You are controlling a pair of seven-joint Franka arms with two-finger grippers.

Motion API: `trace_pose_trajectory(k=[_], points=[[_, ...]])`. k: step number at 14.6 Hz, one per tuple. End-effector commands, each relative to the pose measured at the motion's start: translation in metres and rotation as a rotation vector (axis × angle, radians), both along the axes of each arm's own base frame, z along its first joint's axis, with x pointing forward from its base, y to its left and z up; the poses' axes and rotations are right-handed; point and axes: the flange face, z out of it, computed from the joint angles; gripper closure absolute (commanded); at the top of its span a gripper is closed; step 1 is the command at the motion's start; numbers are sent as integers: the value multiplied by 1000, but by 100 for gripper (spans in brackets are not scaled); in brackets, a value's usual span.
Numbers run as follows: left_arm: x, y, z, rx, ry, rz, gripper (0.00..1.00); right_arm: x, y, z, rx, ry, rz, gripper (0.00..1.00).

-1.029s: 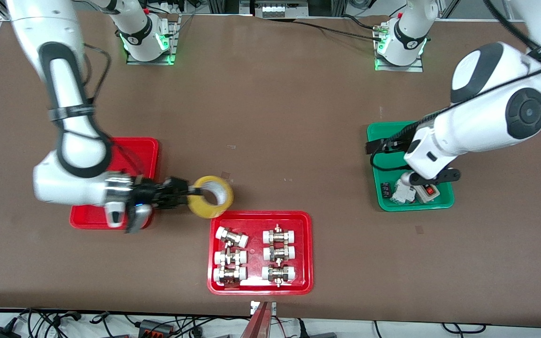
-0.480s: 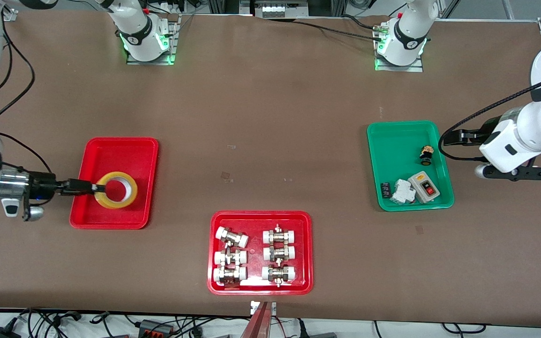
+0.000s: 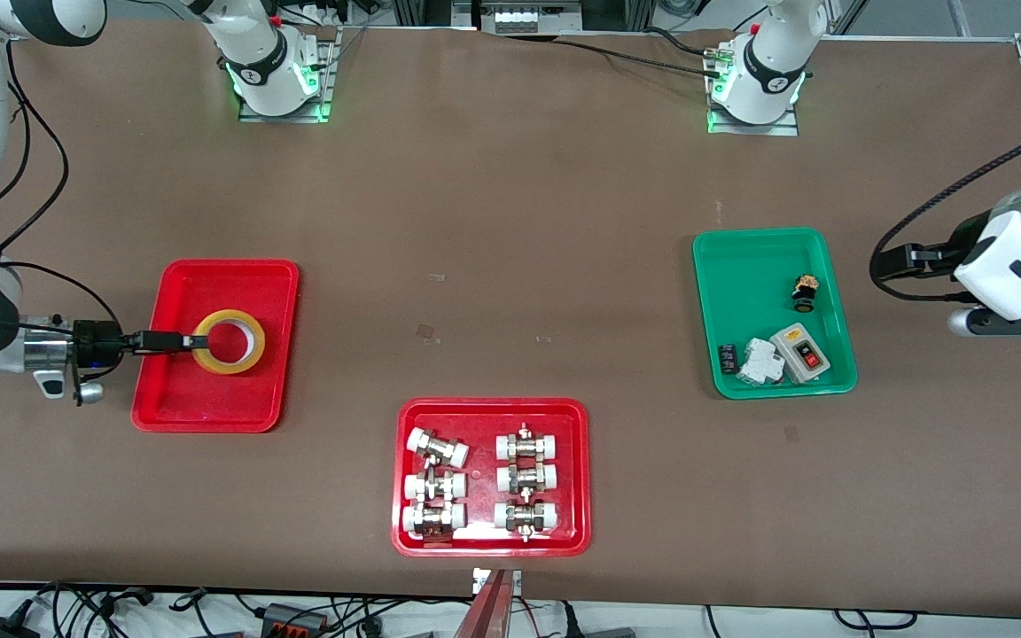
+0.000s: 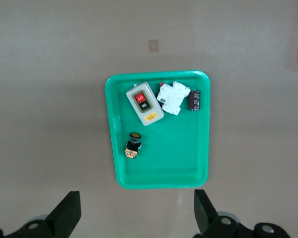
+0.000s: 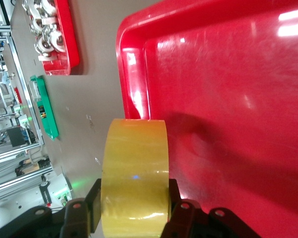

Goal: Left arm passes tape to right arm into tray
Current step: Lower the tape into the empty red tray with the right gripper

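Note:
The yellow tape (image 3: 229,342) is held flat and low over the plain red tray (image 3: 175,400), at about the middle of it. My right gripper (image 3: 184,341) reaches in slanting down from the right arm's end of the table and is shut on the roll's rim. In the right wrist view the tape (image 5: 134,168) fills the gap between the fingers (image 5: 183,213), above the tray floor (image 5: 238,99), and my right gripper (image 5: 134,210) grips its two flat faces. My left gripper (image 3: 1002,324) waits open and empty beside the green tray; it also shows in the left wrist view (image 4: 134,218).
A green tray (image 3: 713,266) with a switch box and small parts lies toward the left arm's end; it also shows in the left wrist view (image 4: 114,144). A red tray (image 3: 404,416) with white-capped metal fittings lies nearest the front camera. Both bases stand at the table's back edge.
My right gripper has carried the tape from beside the fittings tray to over the plain red tray. The left arm has drawn back off the green tray toward its table end.

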Motion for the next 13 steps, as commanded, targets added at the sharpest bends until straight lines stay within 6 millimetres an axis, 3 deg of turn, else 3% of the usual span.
trace_pose_trajectory(k=[1,4,6,9,11,13], points=[[-20,17,-3,19,-28,45,0,1,-6,5,22,-5,-5,66],[-46,4,-8,59,-82,39,0,5,-8,4,25,-34,-18,66],[-46,3,-1,56,-96,10,0,10,-8,6,43,-58,-52,66],[-42,6,9,5,-115,30,0,4,-14,-13,65,-98,-18,64],[-42,12,10,-18,-111,41,0,4,-17,-14,64,-102,-18,0],[-42,15,10,-36,-111,-2,0,6,-17,-6,54,-104,-18,0]])
